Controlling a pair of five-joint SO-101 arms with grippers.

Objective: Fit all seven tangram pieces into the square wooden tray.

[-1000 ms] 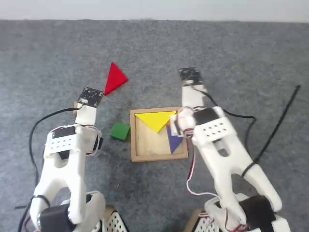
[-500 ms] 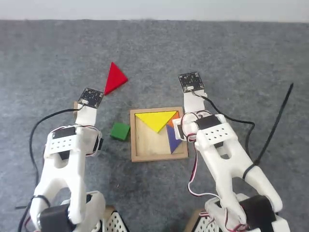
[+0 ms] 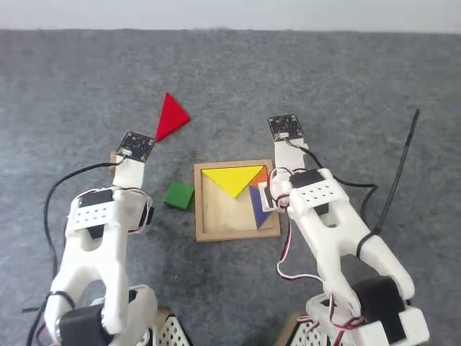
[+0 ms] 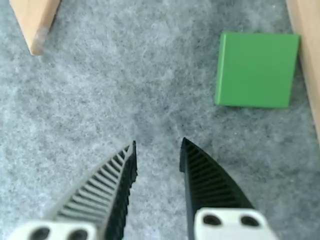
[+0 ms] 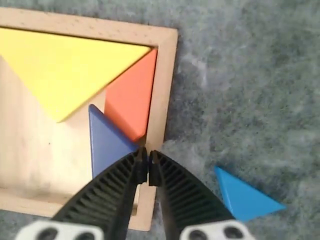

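Three pieces lie in the tray, and the green square just beside it, near the spread left gripper, looks light, stiff and smooth, best pinched across opposite edges; the right gripper is pressed together over the tray's rim.

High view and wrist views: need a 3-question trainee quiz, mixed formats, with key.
1. Fill in: the left gripper is ____ (open or shut).
2. True or false: the green square lies outside the wooden tray.
3. The yellow triangle lies: A) in the wooden tray; B) touching the green square; C) inside the left gripper.

Key: 1 open; 2 true; 3 A.
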